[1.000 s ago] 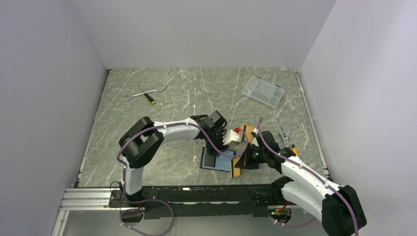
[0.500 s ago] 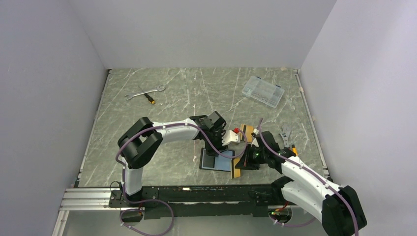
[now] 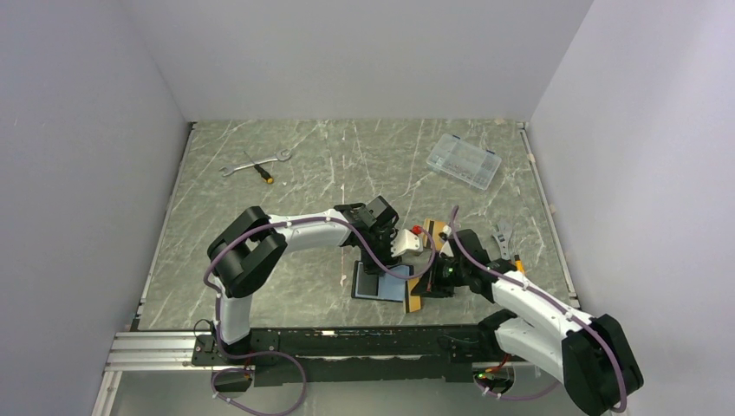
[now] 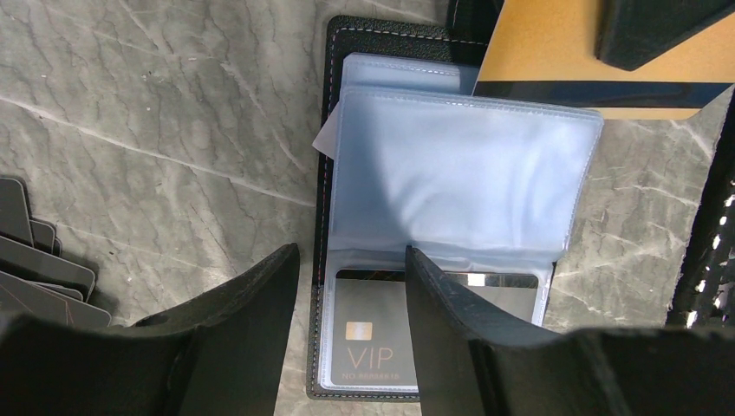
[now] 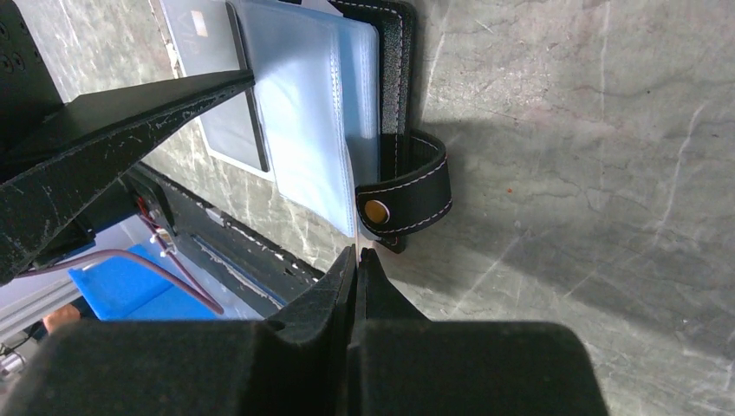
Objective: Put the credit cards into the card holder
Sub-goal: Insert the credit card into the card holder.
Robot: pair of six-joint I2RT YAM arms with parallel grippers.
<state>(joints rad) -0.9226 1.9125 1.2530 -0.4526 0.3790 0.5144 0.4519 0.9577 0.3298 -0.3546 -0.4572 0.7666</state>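
The card holder [image 3: 381, 284] lies open on the table, its pale blue-grey sleeves [image 4: 459, 173] spread and a dark VIP card [image 4: 381, 342] in one sleeve. Its snap tab [image 5: 406, 186] points right. My left gripper [image 3: 392, 264] is open just above it, fingers [image 4: 251, 321] straddling the holder's back edge. My right gripper [image 3: 432, 282] is shut on an orange-tan credit card [image 3: 415, 297] with a black stripe [image 4: 572, 61], held edge-on [image 5: 357, 253] at the holder's right edge. A second orange card [image 3: 436, 229] lies behind the grippers.
A clear plastic organizer box [image 3: 464, 160] sits at the back right. A wrench [image 3: 251, 161] and screwdriver [image 3: 262, 171] lie at the back left. Small tools [image 3: 504, 238] lie behind my right arm. Several dark grey cards [image 4: 35, 269] lie behind the holder.
My right gripper has edged slightly left with the orange card toward the holder. My left gripper has stayed almost still over the open holder.
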